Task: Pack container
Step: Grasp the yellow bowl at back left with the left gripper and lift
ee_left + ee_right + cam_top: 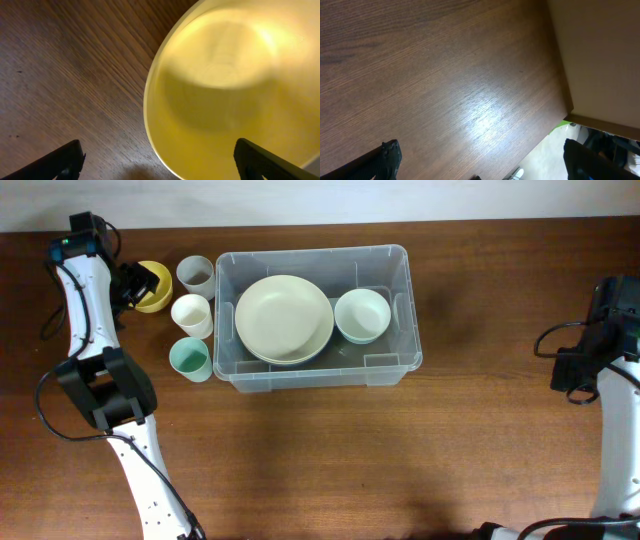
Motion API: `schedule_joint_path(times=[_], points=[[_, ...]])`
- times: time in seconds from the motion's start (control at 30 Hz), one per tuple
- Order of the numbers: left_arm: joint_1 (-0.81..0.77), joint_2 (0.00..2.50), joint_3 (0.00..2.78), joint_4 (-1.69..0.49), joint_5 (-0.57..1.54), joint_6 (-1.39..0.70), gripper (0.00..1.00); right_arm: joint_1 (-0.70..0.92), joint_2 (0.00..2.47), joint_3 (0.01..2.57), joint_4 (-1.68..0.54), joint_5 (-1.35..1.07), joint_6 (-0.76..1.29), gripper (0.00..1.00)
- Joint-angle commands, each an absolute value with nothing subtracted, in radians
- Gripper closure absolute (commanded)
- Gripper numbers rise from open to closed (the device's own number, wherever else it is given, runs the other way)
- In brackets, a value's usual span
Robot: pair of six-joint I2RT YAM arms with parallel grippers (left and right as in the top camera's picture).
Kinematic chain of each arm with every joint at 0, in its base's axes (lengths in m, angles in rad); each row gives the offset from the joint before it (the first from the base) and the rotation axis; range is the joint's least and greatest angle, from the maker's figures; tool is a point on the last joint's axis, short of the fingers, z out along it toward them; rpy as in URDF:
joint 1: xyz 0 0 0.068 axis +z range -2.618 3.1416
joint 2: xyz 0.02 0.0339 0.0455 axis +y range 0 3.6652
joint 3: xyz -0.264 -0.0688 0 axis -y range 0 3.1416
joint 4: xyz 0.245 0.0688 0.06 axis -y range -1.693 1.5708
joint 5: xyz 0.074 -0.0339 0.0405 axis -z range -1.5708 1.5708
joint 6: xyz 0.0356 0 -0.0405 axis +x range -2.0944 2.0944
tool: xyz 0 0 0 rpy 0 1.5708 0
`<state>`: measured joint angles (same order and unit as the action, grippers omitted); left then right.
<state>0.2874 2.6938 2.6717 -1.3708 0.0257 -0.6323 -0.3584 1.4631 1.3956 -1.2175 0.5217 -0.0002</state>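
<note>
No text, label or number can be read anywhere

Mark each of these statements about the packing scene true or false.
1. The container holds a cream plate and a pale bowl. True.
2. The yellow bowl lies inside the container. False: it stands on the table, left of the container.
3. Three cups stand outside the container on its left side. True: a grey cup, a white cup and a teal cup.
4. The right gripper holds a cup. False: its jaws are open over bare table.
5. The left gripper has its jaws open above the yellow bowl. True.
</note>
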Motion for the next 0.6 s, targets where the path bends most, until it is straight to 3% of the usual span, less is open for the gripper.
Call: schedule_joint_path(times=[0.0, 0.07, 0.2, 0.43, 0.57], points=[[0.296, 2.732, 2.670, -1.367, 0.041, -0.645, 0.05, -0.362, 1.467, 1.390, -1.214, 0.523, 0.004, 0.01], [0.296, 2.740, 2.670, -1.367, 0.042, -0.645, 0.09, -0.362, 1.467, 1.390, -1.214, 0.523, 0.004, 0.01], [0.296, 2.741, 2.670, -1.360, 0.042, -0.644, 0.28, -0.362, 1.467, 1.390, -1.214, 0.523, 0.004, 0.01], [0.300, 2.741, 2.670, -1.353, 0.041, -0.644, 0.82, -0.362, 1.467, 1.390, -1.214, 0.523, 0.004, 0.01], [0.311, 2.741, 2.670, -1.354, 0.042, -0.644, 0.96, -0.362, 1.467, 1.390, -1.214, 0.523, 0.004, 0.01]])
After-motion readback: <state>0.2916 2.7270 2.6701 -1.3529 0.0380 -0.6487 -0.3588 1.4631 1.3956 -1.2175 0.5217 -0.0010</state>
